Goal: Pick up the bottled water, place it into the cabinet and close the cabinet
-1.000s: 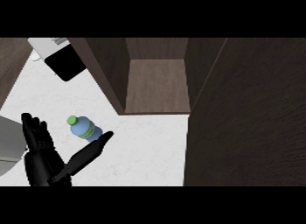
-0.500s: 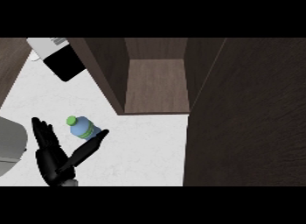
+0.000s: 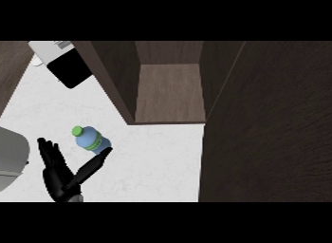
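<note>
Cabinet (image 3: 170, 92) first: its open compartment stands just beyond the bottled water, and its dark door (image 3: 274, 123) hangs wide to the right of the bottle, so nothing there has shifted over the last second. White counter (image 3: 155, 156) carries the bottle, with a black flat object (image 3: 69, 70) well beyond it at the far left. Our left robot hand (image 3: 60, 173) has slid toward the near edge and a little rightward since a second ago; it is spread wide, fingers straight to the bottle's near left, the thumb reaching up so its tip touches or nearly touches the bottle's near side. Bottled water (image 3: 92, 140), blue with a green cap, stands where it stood. We judge the grasp not yet made: the hand must curl round the bottle before any lift. Our right robot hand is out of view.
</note>
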Available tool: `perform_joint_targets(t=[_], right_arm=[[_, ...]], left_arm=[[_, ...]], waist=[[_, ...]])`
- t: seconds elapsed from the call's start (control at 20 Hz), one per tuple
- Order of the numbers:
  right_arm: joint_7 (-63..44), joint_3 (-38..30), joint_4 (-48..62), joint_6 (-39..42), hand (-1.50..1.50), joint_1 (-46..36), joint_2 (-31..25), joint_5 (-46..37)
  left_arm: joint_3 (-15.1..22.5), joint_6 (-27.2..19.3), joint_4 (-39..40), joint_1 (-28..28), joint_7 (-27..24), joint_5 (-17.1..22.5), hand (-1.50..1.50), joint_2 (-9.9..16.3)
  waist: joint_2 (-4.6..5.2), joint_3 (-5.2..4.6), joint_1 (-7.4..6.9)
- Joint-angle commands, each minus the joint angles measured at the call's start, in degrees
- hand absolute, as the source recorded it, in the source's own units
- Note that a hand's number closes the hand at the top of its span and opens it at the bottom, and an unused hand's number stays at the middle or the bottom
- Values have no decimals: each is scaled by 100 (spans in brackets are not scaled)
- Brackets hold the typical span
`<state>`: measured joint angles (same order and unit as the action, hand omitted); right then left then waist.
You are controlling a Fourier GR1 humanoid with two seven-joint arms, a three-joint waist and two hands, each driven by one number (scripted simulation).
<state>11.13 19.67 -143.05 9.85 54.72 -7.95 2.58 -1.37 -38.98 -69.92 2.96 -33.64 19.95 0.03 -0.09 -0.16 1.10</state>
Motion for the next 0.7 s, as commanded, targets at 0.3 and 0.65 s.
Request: perform_joint_targets(t=[0.3,0.65], right_arm=[[30,57,-852,76,-150,629,-260,60],[301,21,-580,74,-150,660,-279,156]], left_arm=[[-610,1899,2269,-799,-1471,1034,-150,-3],[-603,2160,3533,-1554,-2470,1768,150,-3]], waist=[[11,-6,89],[13,3,49]])
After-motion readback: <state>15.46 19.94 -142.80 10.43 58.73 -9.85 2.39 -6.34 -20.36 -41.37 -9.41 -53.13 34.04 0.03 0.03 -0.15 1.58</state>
